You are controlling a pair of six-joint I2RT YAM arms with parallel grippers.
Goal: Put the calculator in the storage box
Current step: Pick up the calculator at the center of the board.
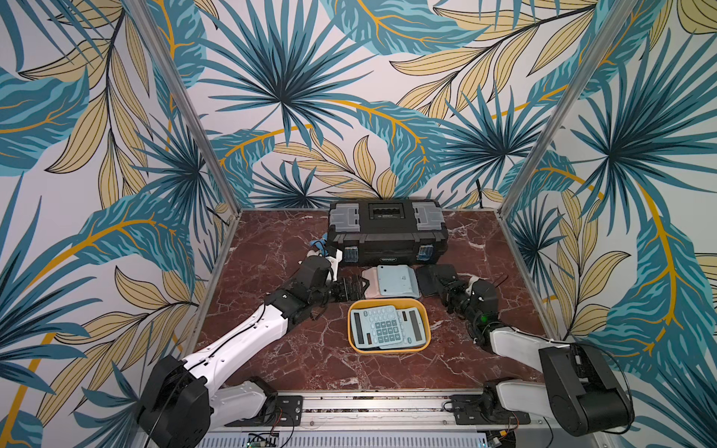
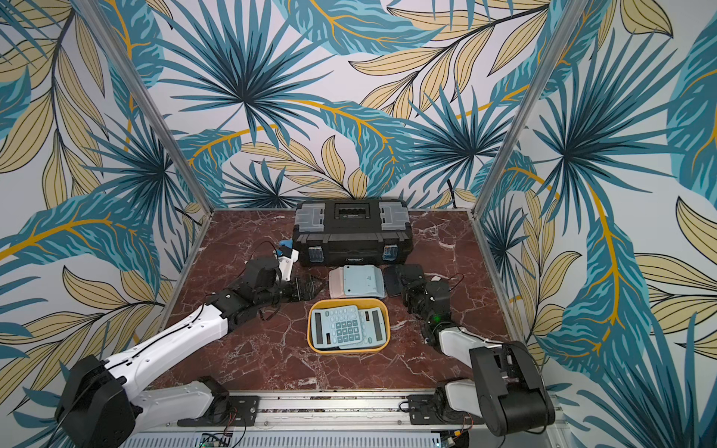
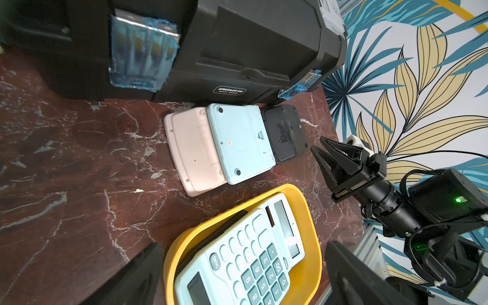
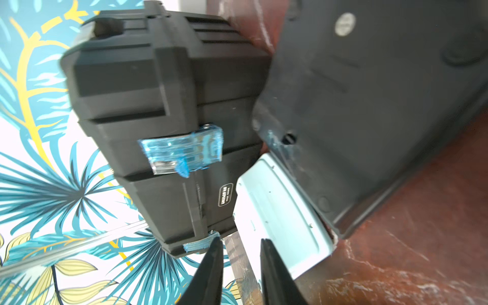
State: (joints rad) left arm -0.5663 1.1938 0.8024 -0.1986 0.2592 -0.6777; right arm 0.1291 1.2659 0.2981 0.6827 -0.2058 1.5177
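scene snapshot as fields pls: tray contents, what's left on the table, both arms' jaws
storage box: yellow tray, at least two light-blue calculators stacked face up
on table: pink calculator, blue calculator, black calculator, face down, overlapping row before the toolbox
left gripper: jaws wide open, empty, beside the pink calculator
right gripper: jaws narrowly apart, empty, at the black calculator

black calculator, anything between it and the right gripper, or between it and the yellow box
Nothing visible. The right gripper sits right at the edge of the black calculator, and only bare table separates it from the storage box. The box is already largely filled by a light blue calculator, though.
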